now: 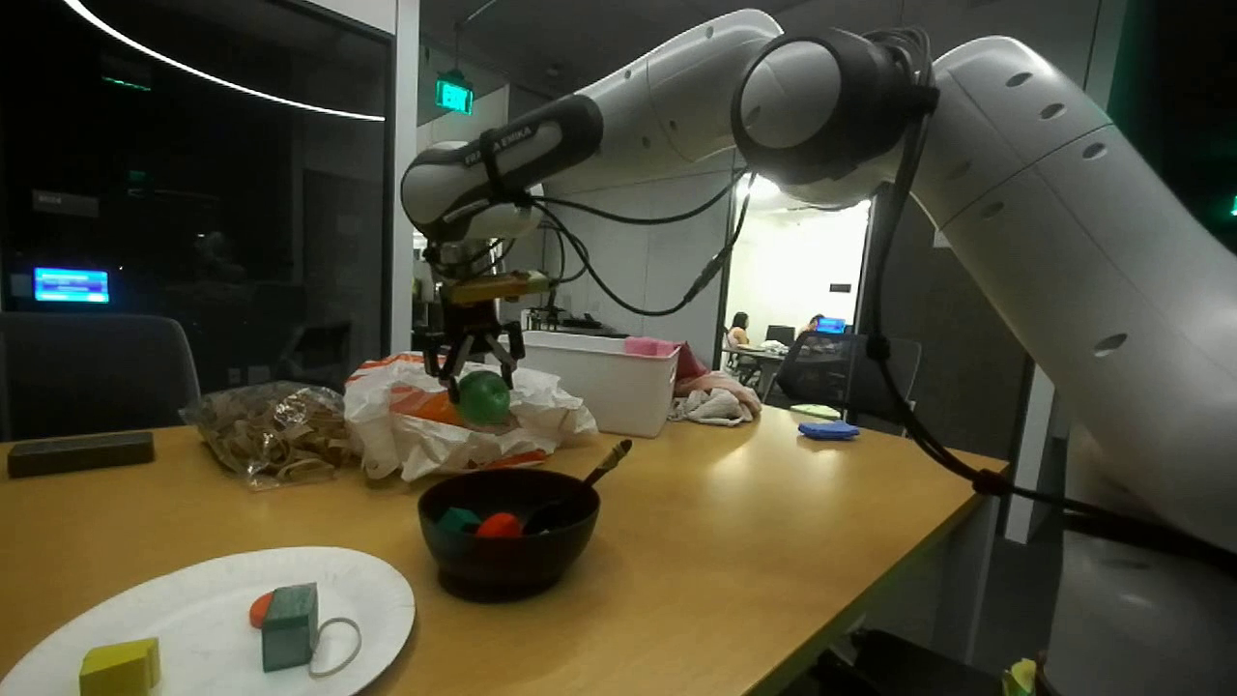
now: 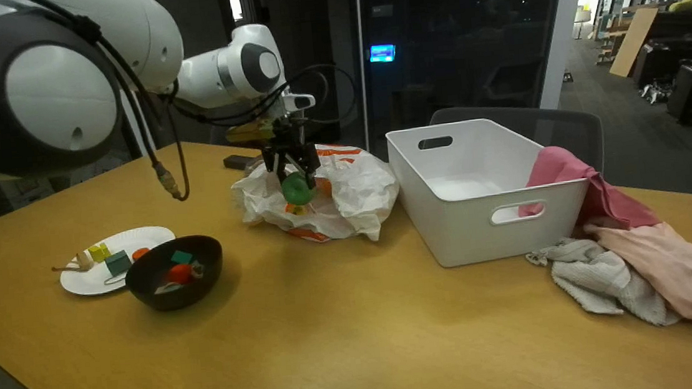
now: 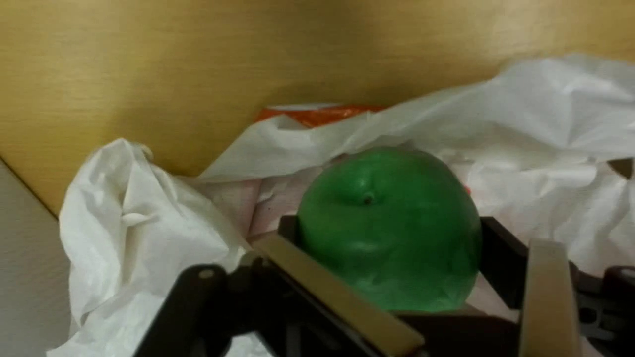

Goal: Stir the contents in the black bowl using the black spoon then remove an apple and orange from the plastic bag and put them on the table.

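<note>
My gripper [image 1: 481, 383] is shut on the green apple [image 3: 387, 198], with one finger against each side of it in the wrist view. The apple [image 2: 297, 191] is held at the opening of the crumpled white plastic bag [image 2: 366, 200]; whether it touches the bag is unclear. An orange patch [image 2: 325, 187] shows in the bag behind the apple; I cannot tell if it is the orange or bag print. The black bowl [image 1: 464, 561] stands on the table with a red and a teal piece inside. The black spoon [image 1: 607, 462] leans on its rim, handle up.
A white plate [image 1: 193, 590] with blocks lies beside the bowl. A white bin [image 2: 481, 233] with a pink cloth [image 2: 559, 166] over its edge stands beside the bag. A clear bag [image 1: 280, 435] and a dark block [image 1: 82, 452] lie on the bag's far side.
</note>
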Action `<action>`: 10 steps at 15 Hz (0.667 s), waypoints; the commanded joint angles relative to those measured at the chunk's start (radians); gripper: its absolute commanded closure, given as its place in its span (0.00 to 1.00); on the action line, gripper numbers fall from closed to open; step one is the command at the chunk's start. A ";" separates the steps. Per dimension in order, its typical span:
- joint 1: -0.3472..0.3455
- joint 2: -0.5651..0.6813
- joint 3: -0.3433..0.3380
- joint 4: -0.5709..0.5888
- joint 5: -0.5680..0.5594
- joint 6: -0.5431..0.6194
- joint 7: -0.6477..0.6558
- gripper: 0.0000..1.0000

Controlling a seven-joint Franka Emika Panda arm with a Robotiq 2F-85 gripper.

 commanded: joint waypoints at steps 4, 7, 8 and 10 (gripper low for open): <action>0.001 -0.089 0.092 -0.015 0.066 -0.129 -0.238 0.37; 0.007 -0.104 0.132 -0.044 0.068 -0.138 -0.357 0.37; 0.008 -0.106 0.145 -0.054 0.071 -0.144 -0.395 0.37; 0.014 -0.107 0.168 -0.080 0.070 -0.142 -0.472 0.37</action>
